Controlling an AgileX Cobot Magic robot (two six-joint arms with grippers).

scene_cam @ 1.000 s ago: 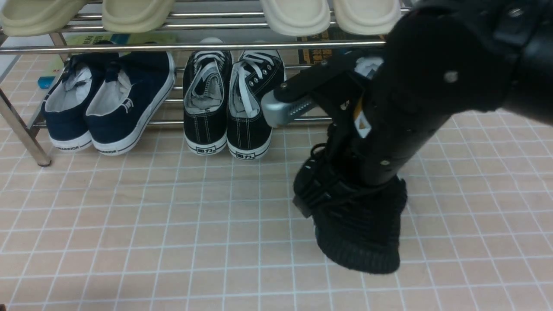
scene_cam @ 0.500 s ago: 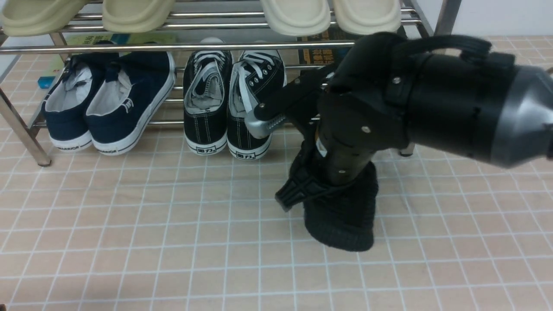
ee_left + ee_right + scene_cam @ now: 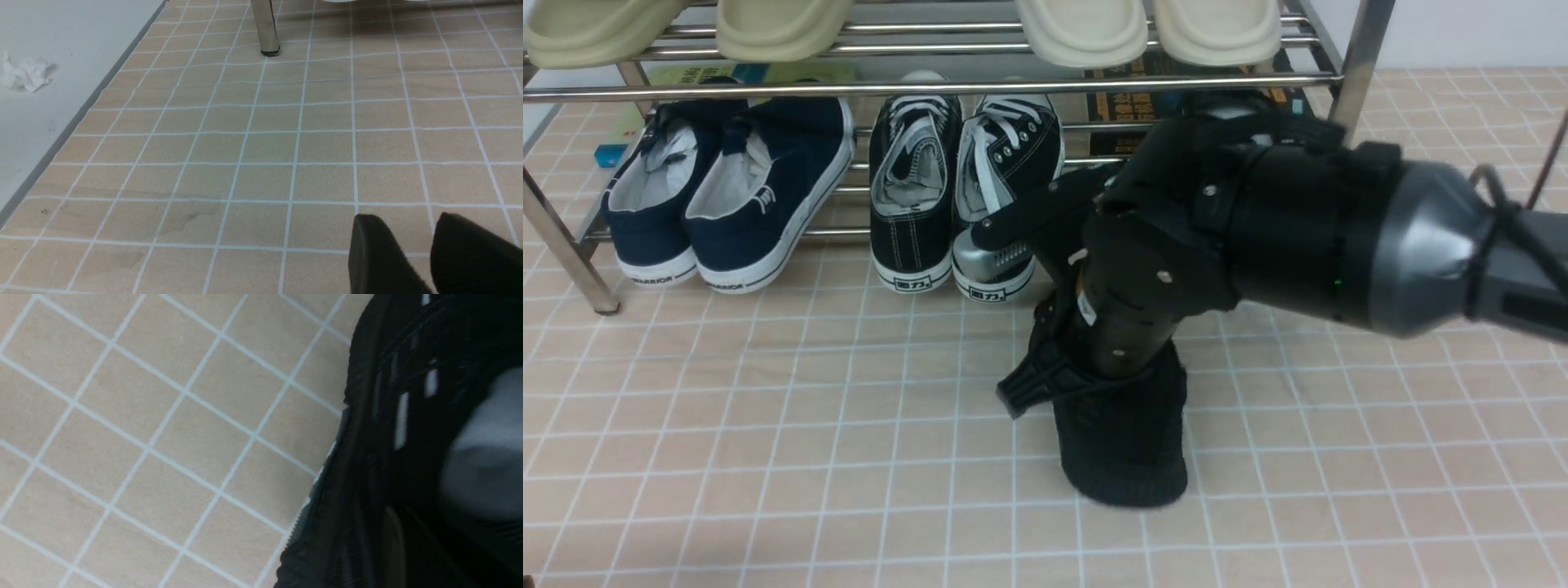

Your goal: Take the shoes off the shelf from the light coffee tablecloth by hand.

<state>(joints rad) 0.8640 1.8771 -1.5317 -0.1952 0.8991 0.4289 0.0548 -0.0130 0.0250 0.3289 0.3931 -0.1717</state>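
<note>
Front view: right gripper (image 3: 1117,359) at frame centre, pointing down into top of black shoes (image 3: 1127,449). Jaws hidden behind wrist (image 3: 1168,261), so cannot tell how far apart or whether gripping. Shoes at lower centre on light coffee tablecloth (image 3: 768,425), clear of shelf (image 3: 931,86) along top.

Left wrist view: left gripper (image 3: 412,232) at lower right, fingertips narrowly parted, nothing between, over tablecloth (image 3: 245,143). Shelf (image 3: 265,28) leg at top centre.

Right wrist view: shoes (image 3: 388,437) fill right side, white stuffing (image 3: 482,457) inside. Tablecloth (image 3: 163,437) at left. Jaw state unreadable.

One chrome shelf (image 3: 890,87). Four cream slippers (image 3: 1083,28), two navy sneakers (image 3: 760,188), two black white-laced sneakers (image 3: 911,188). The black knit shoes (image 3: 1123,449) show as one dark lump, count unclear. One crumpled paper (image 3: 24,73).
</note>
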